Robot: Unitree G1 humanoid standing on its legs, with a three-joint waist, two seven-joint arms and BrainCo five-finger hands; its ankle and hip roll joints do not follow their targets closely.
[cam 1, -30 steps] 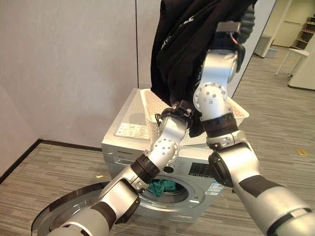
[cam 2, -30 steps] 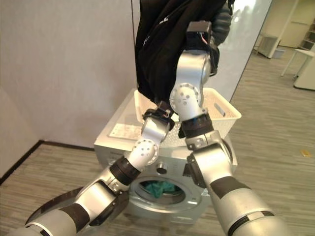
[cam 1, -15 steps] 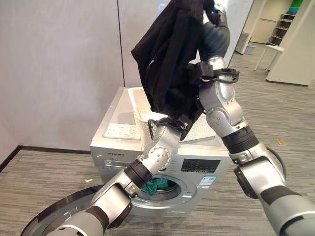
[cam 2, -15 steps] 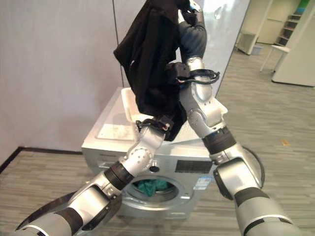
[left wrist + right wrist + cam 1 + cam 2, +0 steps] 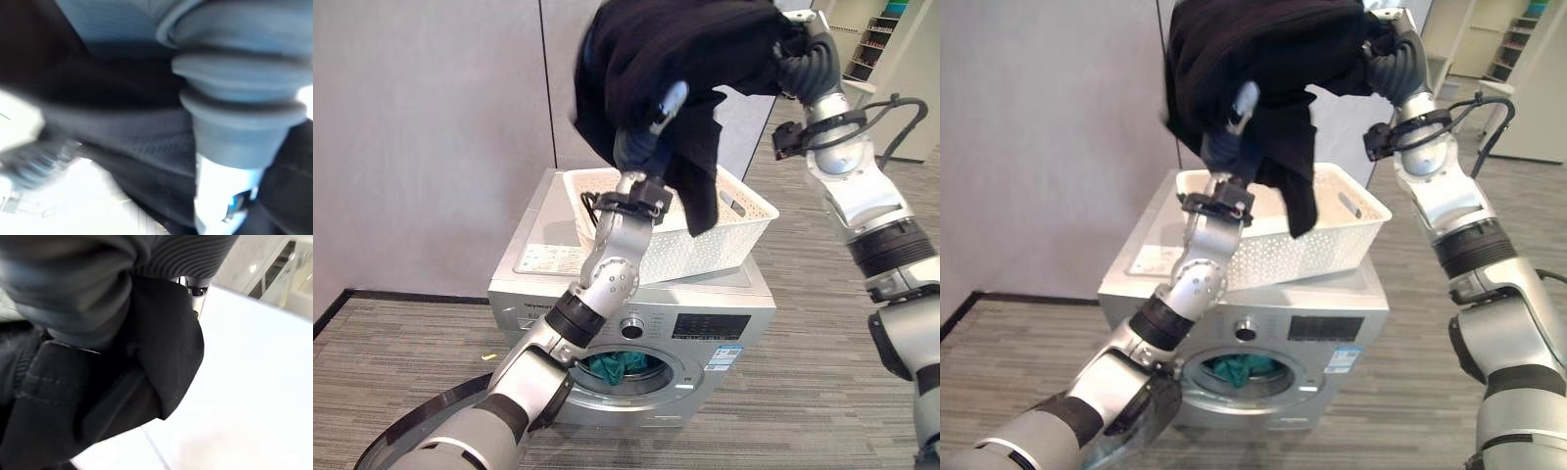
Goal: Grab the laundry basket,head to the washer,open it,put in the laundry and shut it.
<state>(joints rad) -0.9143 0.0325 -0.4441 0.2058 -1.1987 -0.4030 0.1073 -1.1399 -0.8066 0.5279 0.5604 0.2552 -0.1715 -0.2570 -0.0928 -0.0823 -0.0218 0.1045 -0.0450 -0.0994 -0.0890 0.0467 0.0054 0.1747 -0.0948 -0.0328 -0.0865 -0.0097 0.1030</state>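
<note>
Left eye view: black garment point(image 5: 675, 69) held high above the laundry basket point(image 5: 744, 211) on the washer point(image 5: 626, 294); both hands visible at the cloth, grip undeterminable. Lower it clear of the basket to the open drum point(image 5: 622, 367).

A black garment point(image 5: 680, 59) is hanging draped over the left hand point(image 5: 651, 122), whose silver finger is showing against the dark cloth, and its far end is reaching the right hand point(image 5: 1386, 44) with its dark ribbed cover. Below the left hand a white perforated laundry basket point(image 5: 734, 230) is sitting on a silver-grey washer point(image 5: 705, 328), and a teal cloth point(image 5: 615, 364) is showing in the drum.
</note>
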